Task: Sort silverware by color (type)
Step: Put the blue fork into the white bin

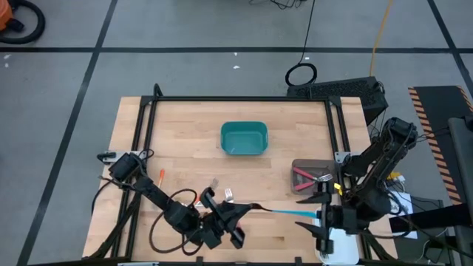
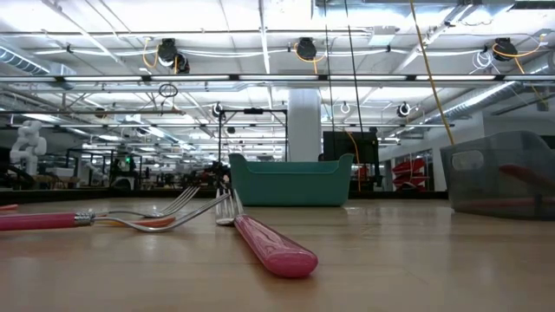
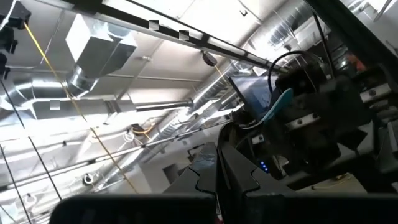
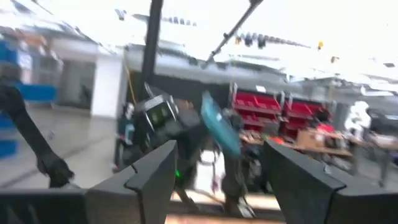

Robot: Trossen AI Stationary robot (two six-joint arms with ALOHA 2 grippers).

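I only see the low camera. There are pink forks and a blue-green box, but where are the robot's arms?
Observer: Outside your picture. The left end effector is shut on a teal-handled fork, held by its metal end.
Operator: What's the other arm doing?
Observer: The right end effector is open, facing the fork's handle end.
Operator: What's in the grey box?
Observer: From above, the grey bin holds red-handled forks.

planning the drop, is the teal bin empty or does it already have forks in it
Looks empty: from above, the teal bin shows only bare floor inside. The table-level view sees just its outer wall, so that view cannot confirm it.
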